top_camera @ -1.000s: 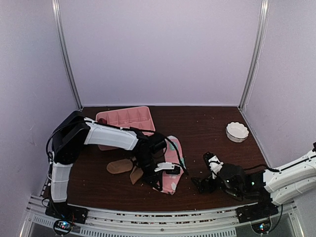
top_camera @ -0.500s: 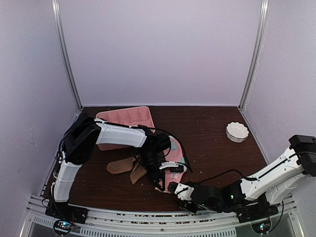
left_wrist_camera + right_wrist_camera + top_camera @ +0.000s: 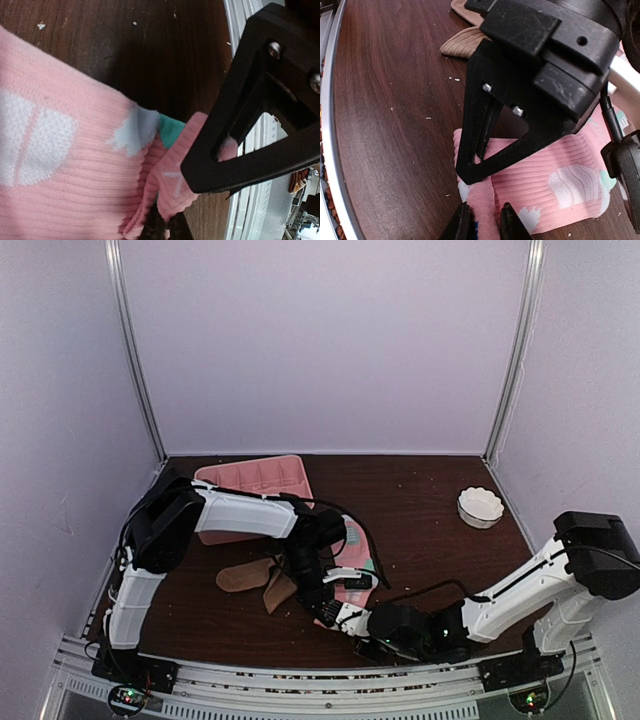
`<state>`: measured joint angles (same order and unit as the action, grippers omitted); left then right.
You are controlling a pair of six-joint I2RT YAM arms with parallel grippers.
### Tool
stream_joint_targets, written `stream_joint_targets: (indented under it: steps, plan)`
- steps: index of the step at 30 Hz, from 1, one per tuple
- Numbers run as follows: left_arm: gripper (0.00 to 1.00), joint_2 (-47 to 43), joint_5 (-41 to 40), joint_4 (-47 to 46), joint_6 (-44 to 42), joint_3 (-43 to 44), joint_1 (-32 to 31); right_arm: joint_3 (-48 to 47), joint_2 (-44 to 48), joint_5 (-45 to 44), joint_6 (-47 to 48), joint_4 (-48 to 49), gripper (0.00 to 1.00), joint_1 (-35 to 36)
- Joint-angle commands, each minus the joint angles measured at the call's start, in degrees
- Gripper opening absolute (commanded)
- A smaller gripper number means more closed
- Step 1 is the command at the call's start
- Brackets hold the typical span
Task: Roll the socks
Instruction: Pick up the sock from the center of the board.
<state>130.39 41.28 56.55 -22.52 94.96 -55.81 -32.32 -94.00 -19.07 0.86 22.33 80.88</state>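
Pink, ribbed and patched with white and mint, the sock point(image 3: 555, 165) is lying flat on the dark wooden table point(image 3: 420, 510), near its front edge. The left gripper point(image 3: 472, 170) is pinching the sock's near corner, jaws closed on the fabric. The right gripper point(image 3: 482, 220) is closing on a raised fold of the same sock just beside it. The tan socks point(image 3: 245, 577) are lying to the left, apart from both grippers.
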Motion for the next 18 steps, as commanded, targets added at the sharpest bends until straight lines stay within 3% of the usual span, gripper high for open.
stream_joint_targets:
  steps: [1, 4, 10, 15, 18]
  plan:
    - [0.00, 2.8, -6.0, 0.7, -0.4, -1.5, 0.0, 0.5, -0.8, 2.4, -3.0, 2.2, 0.18, -1.3]
    - [0.00, 2.3, -5.7, 0.4, -1.0, -1.8, 0.0, 1.4, -1.3, 4.9, -5.9, 2.1, 0.09, -2.4]
    - [0.01, -1.2, -6.4, -2.8, -2.0, -4.7, 0.0, 5.4, -1.1, 11.2, -14.6, 3.2, 0.00, -4.8]
    - [0.19, -3.2, -6.1, -4.2, -2.8, -6.0, 0.0, 8.0, -1.7, 17.9, -24.3, 6.5, 0.00, -9.1]
    - [0.38, -5.3, -8.2, -5.7, -3.4, -7.2, 0.0, 8.0, -3.3, 23.3, -29.2, 6.8, 0.00, -12.5]
